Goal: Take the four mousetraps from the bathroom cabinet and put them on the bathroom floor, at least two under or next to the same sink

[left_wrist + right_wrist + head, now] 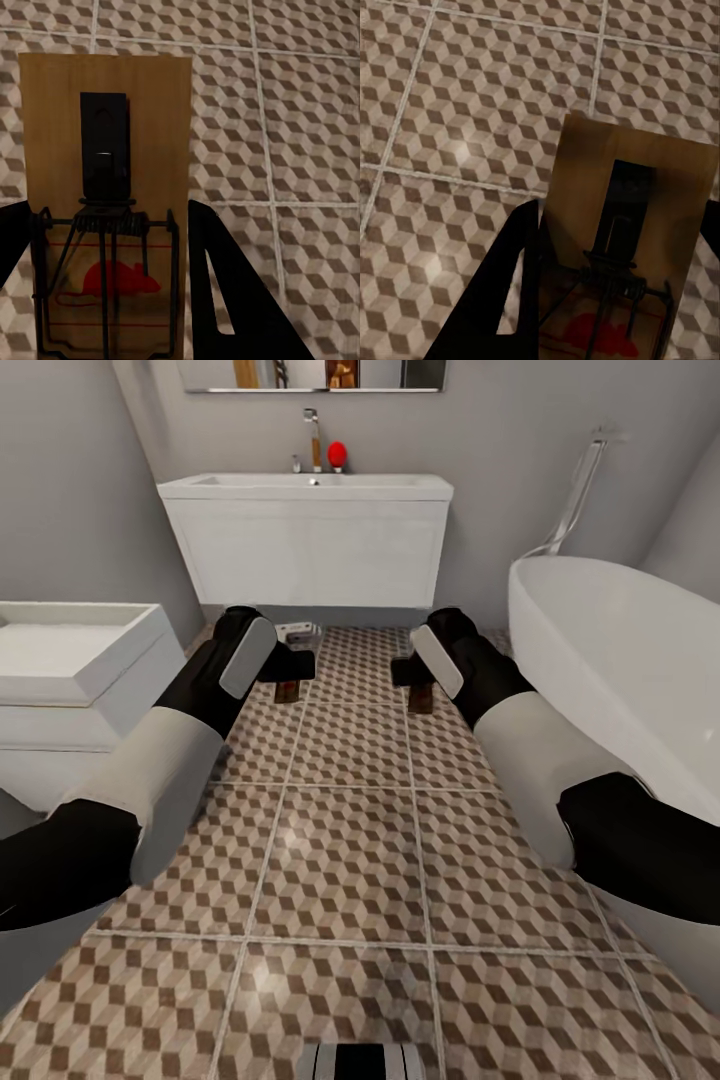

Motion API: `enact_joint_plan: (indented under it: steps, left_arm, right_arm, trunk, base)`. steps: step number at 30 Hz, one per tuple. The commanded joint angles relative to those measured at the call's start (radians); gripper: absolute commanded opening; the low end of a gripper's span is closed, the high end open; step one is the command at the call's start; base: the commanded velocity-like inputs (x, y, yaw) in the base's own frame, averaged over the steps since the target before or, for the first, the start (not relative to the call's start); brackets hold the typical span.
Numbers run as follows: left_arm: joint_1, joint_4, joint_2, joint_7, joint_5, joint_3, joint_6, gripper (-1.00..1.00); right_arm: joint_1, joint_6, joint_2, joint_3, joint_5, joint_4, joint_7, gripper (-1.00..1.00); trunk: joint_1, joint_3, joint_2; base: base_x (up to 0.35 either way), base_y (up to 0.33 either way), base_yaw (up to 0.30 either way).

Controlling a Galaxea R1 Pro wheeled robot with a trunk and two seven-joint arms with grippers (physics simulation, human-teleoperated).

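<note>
Presently a mousetrap (105,202) is pinched in the left hand (288,678), another trap (626,247) in the right hand (415,685); both are held above the floor (340,840), long axes running along the fingers.

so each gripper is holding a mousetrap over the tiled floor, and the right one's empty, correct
Not quite: the right gripper is not empty. The right wrist view shows a mousetrap clamped between its fingers above the bathroom floor. The left gripper likewise holds a mousetrap, as the left wrist view shows.
</note>
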Motion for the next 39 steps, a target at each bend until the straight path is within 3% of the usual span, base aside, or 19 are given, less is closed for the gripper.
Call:
enact_joint_plan:
  steps: [1, 7, 17, 39]
  left_arm:
    - [-0.001, 0.001, 0.001, 0.009, 0.008, -0.003, 0.001, -1.00]
    - [-0.001, 0.009, 0.000, 0.009, 0.006, -0.003, -0.044, -1.00]
    - [-0.001, 0.119, -0.002, 0.006, 0.006, -0.003, -0.234, -1.00]
    - [-0.001, 0.144, -0.010, -0.011, 0.002, -0.006, -0.318, -1.00]
  right_arm:
    - [-0.001, 0.001, 0.000, 0.002, -0.016, 0.001, -0.011, -1.00]
    - [-0.001, -0.052, 0.000, 0.004, -0.039, 0.004, -0.011, -1.00]
    - [-0.001, -0.118, 0.000, 0.005, -0.043, 0.011, -0.010, -1.00]
    - [0.001, -0.222, 0.000, 0.016, -0.043, 0.019, -0.010, -1.00]
  trunk:
    - [0.000, -0.005, -0.001]
    - [0.003, -0.028, -0.002]
    - [0.007, -0.067, -0.004]
    - [0.017, -0.152, -0.010]
  base:
    - [0.000, 0.000, 0.000]
    - [0.000, 0.000, 0.000]
    - [0.000, 0.000, 0.000]
    - [0.000, 0.000, 0.000]
